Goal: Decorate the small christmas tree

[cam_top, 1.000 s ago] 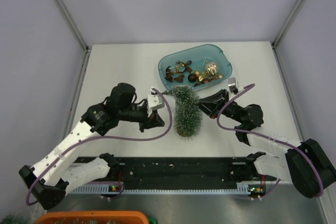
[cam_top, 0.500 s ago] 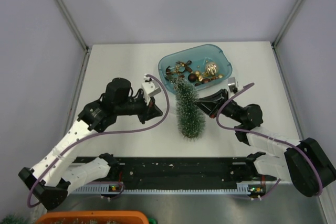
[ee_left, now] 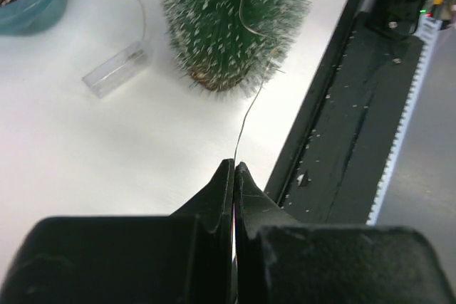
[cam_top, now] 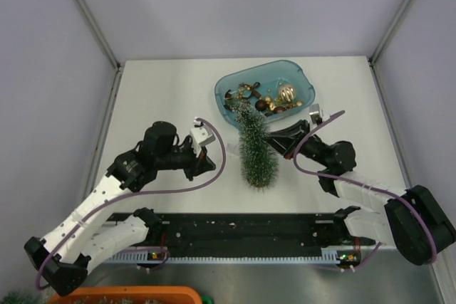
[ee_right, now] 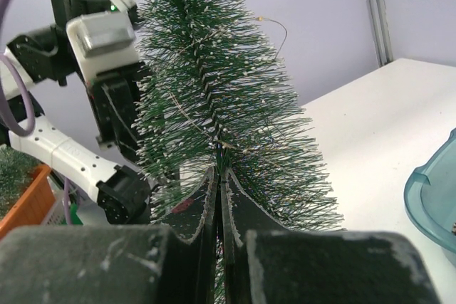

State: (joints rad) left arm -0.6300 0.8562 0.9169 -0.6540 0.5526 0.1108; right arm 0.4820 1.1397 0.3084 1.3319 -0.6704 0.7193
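Far left, the left arm reaches in across the white desk [cam_top: 164, 90], and its left pincer [ee_left: 234, 169] is clenched tight on a thin wire [ee_left: 246, 112]. The wire runs from between the tips up to the foot of the small christmas tree [cam_top: 255, 151] and curls over its bristles. A second strand drops to a clear little box [ee_left: 114, 69] lying flat on the desk just beside the tree's base, on the far side from the black rail [cam_top: 242, 229] that lines the near edge.

The tree is held up off the desk by the right pincer, over the middle of the desk, between the two arms. In the top view its frosted tip overlaps the near rim of the blue tray [cam_top: 308, 83].

From the right, the right pincer [ee_right: 219, 172] is pressed closed with its tips buried in the lower bristles, holding the tree. More wire crosses the branches just above.

Behind it, the tray holds a cluster of brown and gold ornaments [cam_top: 260, 97]
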